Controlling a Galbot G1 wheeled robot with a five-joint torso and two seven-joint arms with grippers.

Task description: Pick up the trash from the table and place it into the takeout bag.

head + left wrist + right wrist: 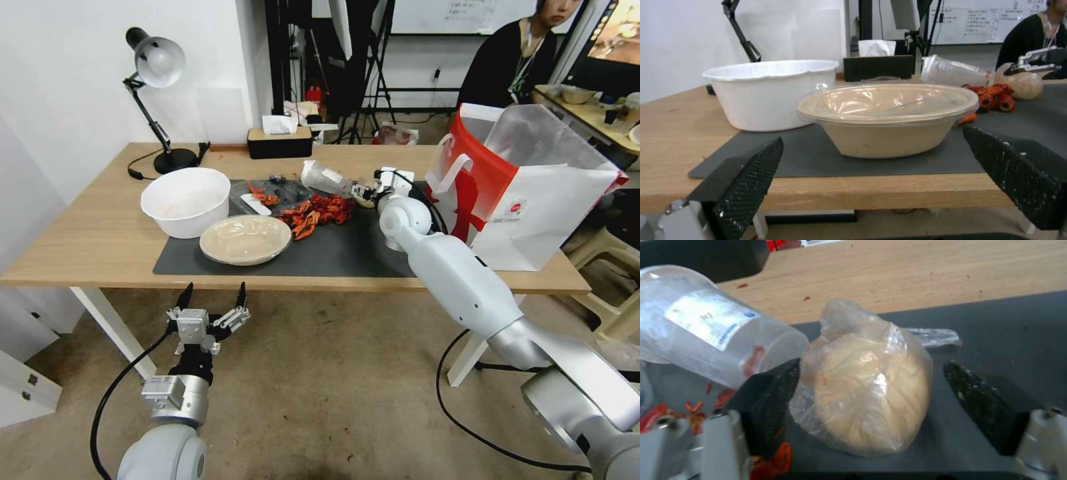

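Our right pincer (871,396) gapes around the wrapped bun (867,386) on the counter's (100,240) grey mat (347,253); our left pincer (212,303) hangs open, empty, in front of its edge.

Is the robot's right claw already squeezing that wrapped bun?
Not squeezing. In the right wrist view the right gripper is open around the wrapped bun: dark mat shows between the bun and one finger; the other finger sits against the wrap.

My head camera looks down across the table (100,240). My left wrist camera faces the beige bowl (887,133) from the near edge. My right wrist camera hangs close over the wrapped bun (867,390).
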